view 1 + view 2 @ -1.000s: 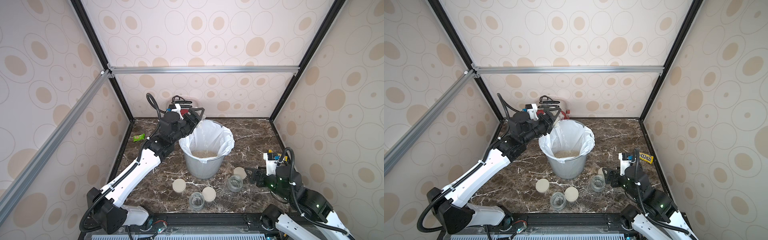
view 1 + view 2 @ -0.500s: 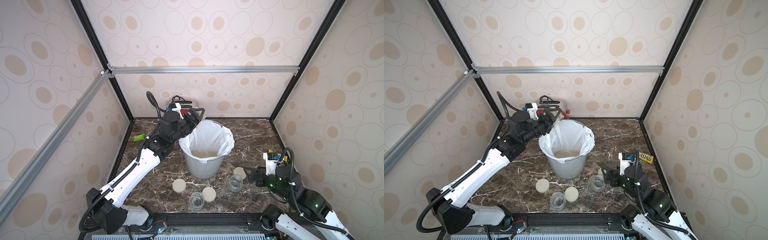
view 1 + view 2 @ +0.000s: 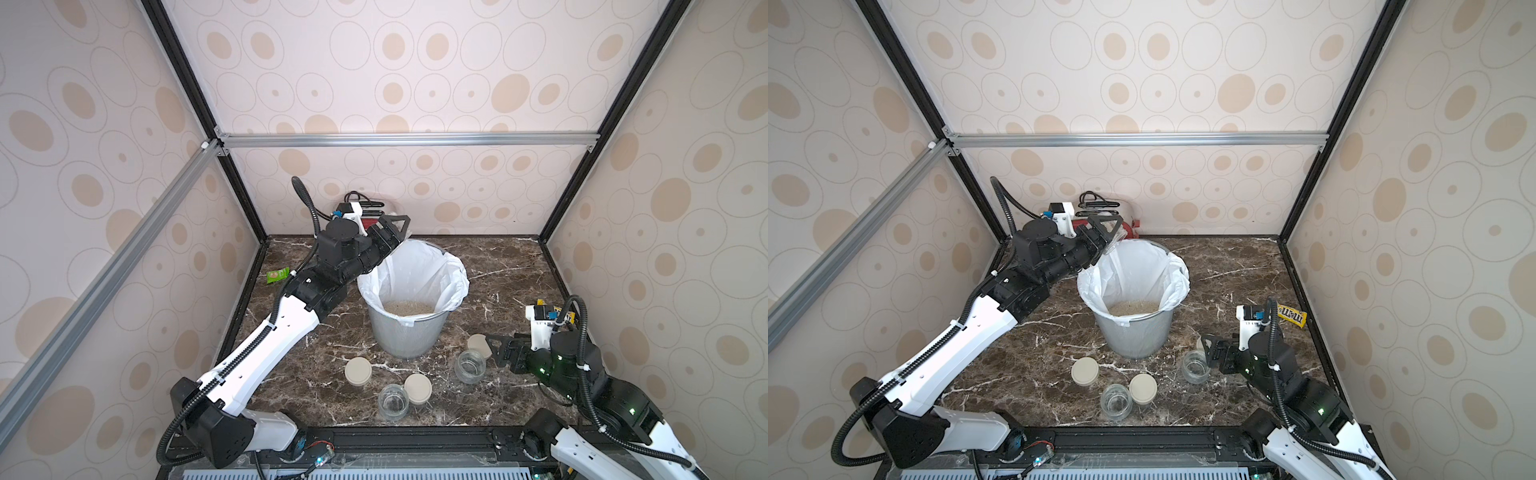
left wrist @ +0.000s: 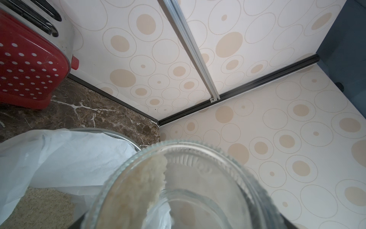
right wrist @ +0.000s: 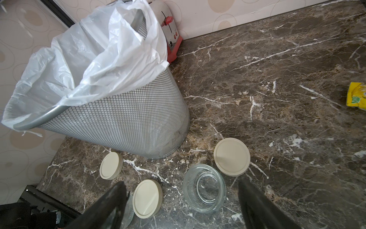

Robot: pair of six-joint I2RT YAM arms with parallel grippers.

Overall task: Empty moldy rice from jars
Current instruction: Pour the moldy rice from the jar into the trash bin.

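My left tool (image 3: 394,232) clamps a tilted jar (image 4: 217,178) over the rim of the mesh bin (image 3: 409,338), moldy rice (image 4: 136,190) clinging inside it. My right tool (image 3: 498,350) gapes wide by an empty jar (image 3: 470,365) beside the bin

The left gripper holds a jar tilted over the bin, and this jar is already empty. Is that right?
Not quite. The left gripper holds the jar over the bin, but it is not empty: the left wrist view shows rice inside it.

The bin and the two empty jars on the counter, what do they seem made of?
Bin: likely metal mesh, matte grey; its wall is a fine grid under a smooth rim. Empty jars: clear ribbed glass, glossy; the countertop shows through.
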